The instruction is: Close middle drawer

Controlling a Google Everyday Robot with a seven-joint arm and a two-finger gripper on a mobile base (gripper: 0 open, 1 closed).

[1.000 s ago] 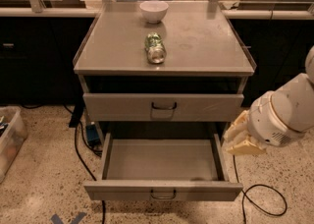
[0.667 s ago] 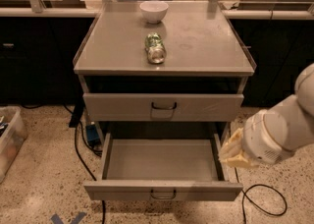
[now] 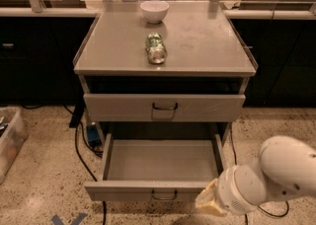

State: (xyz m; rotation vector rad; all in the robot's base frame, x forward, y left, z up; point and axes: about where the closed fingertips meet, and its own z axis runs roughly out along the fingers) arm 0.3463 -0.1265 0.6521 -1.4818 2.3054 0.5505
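Note:
The middle drawer (image 3: pixel 129 190) of the grey metal cabinet is pulled far out, and its inside shows empty. Its small dark loop handle (image 3: pixel 164 197) sits at the centre of the flat front, near the bottom of the view. The top drawer (image 3: pixel 197 108) above it is shut. My gripper (image 3: pixel 210 203), cream-coloured on the end of a thick white arm (image 3: pixel 276 177), is low at the lower right. It is right by the front right corner of the open drawer, at about the height of the drawer front. Whether it touches the front I cannot tell.
On the cabinet top (image 3: pixel 207 41) lie a green can (image 3: pixel 156 48) on its side and a white bowl (image 3: pixel 154 11) at the back. A clear plastic bin (image 3: pixel 10 140) stands on the floor at left. Black cables (image 3: pixel 79 150) run along the floor by the cabinet's left side. Dark counters stand behind.
My arm and gripper have moved down and to the left, from beside the drawer's right side to its front right corner. The drawer has not visibly moved.

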